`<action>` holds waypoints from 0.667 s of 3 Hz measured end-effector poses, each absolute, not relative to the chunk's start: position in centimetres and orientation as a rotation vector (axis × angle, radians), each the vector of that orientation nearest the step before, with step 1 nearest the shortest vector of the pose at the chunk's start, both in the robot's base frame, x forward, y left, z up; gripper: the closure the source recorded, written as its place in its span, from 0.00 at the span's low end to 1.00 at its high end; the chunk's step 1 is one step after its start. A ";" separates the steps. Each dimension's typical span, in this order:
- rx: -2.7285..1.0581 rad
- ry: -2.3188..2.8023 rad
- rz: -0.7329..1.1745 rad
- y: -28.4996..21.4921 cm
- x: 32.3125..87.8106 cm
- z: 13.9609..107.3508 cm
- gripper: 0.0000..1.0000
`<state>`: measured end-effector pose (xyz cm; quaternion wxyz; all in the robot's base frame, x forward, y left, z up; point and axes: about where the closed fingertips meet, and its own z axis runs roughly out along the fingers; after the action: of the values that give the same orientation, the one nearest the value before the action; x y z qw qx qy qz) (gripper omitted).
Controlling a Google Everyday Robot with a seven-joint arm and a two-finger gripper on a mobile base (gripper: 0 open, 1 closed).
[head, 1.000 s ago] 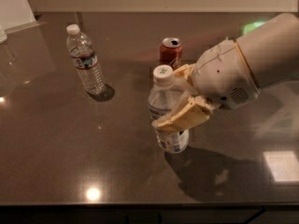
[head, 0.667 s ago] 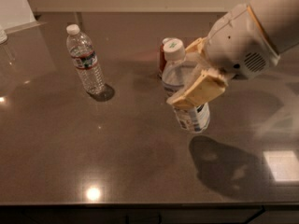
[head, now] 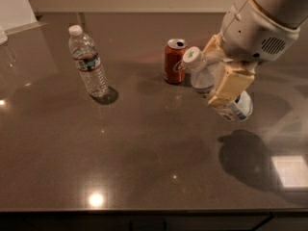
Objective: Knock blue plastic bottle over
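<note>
Camera view: gripper [head: 219, 76] clamped across the blue plastic bottle [head: 202, 75] at right, just beside the red can [head: 174, 60]; bottle tilted, cap upper left, base lower right, apparently held clear of the table [head: 144, 143]

Single high view down over the table [head: 144, 153] — gripper [head: 216, 81] near, upper right, around blue plastic bottle [head: 203, 78]

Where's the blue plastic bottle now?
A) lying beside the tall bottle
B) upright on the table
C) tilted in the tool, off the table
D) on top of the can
C: the tool, right of the red can, clamps the blue plastic bottle tilted, its shadow cast separately below.
</note>
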<state>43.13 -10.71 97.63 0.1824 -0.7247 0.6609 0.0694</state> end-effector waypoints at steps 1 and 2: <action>-2.167 1.905 0.095 -13.1 43.5 95.7 1.00; -2.252 1.933 0.005 -14.4 43.6 93.9 1.00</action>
<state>43.60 -14.41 93.88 0.0869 -0.7560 0.6487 0.0015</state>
